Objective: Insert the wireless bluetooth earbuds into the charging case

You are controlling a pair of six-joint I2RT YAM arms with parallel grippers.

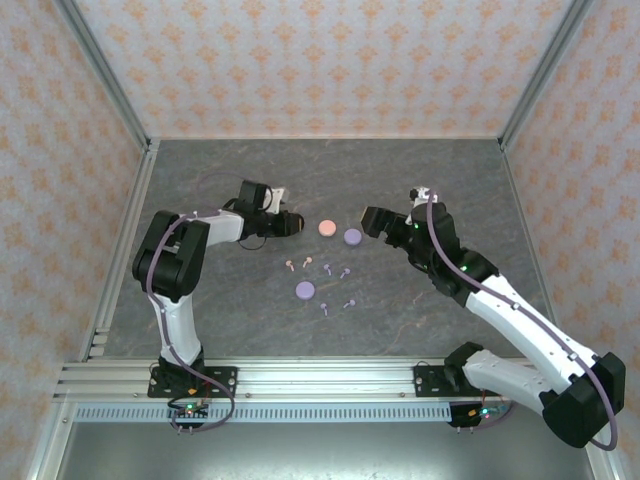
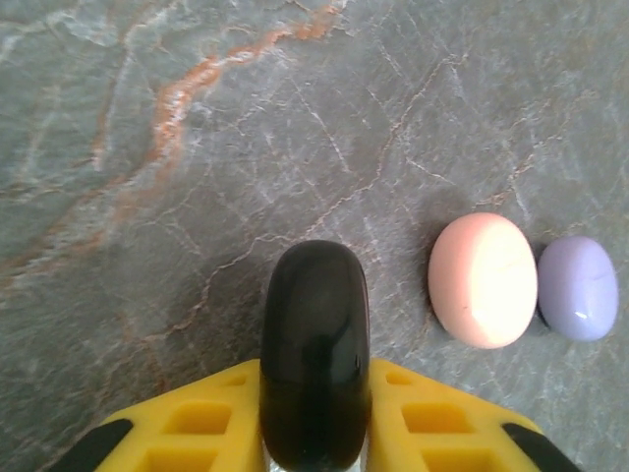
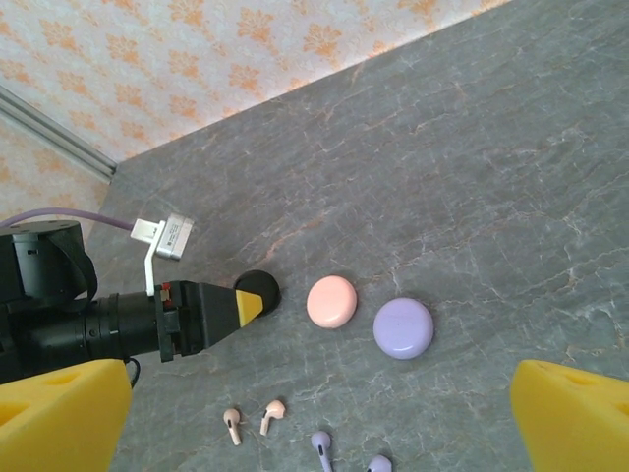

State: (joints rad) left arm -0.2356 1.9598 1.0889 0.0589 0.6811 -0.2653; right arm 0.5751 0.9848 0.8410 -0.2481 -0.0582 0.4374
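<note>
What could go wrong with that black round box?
The black charging case sits pinched between the fingers of the left tool; it might slip out or skid away. If it skids, it could bump the pink charging case lying close beside it. The tiny pink earbuds lie loose on the table; a passing arm could scatter them.

Lavender earbud [image 3: 379,463] clipped by bottom edge; black case [image 2: 314,334] base cut off.
</note>
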